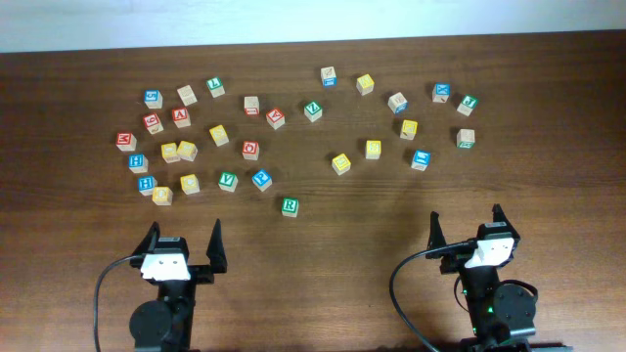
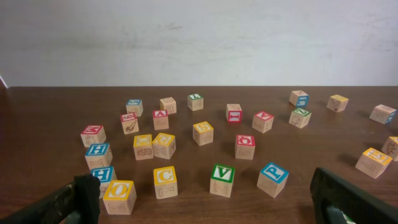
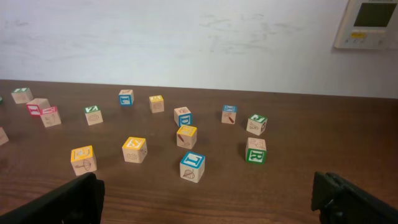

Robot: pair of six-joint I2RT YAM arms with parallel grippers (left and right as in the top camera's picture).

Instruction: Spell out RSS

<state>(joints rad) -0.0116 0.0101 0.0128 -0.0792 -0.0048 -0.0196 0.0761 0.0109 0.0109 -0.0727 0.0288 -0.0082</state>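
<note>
The R cube (image 1: 290, 206), green-faced with a white R, stands alone near the table's middle front, between my two arms. It shows only partly in the left wrist view. Another cube (image 3: 255, 151) shows a white R on its green side face. Several yellow-faced cubes lie scattered, such as one on the right (image 1: 373, 149), also in the right wrist view (image 3: 134, 149), and one on the left (image 1: 218, 135). I cannot read which of them carry an S. My left gripper (image 1: 183, 231) (image 2: 202, 199) and right gripper (image 1: 466, 219) (image 3: 205, 193) are open and empty at the front.
Many other letter cubes are spread across the far half of the table: a green V cube (image 2: 222, 180), a blue P cube (image 2: 273, 179), yellow C (image 2: 165, 180) and O (image 2: 119, 196) cubes, and a blue cube (image 3: 192, 167). A white wall lies behind.
</note>
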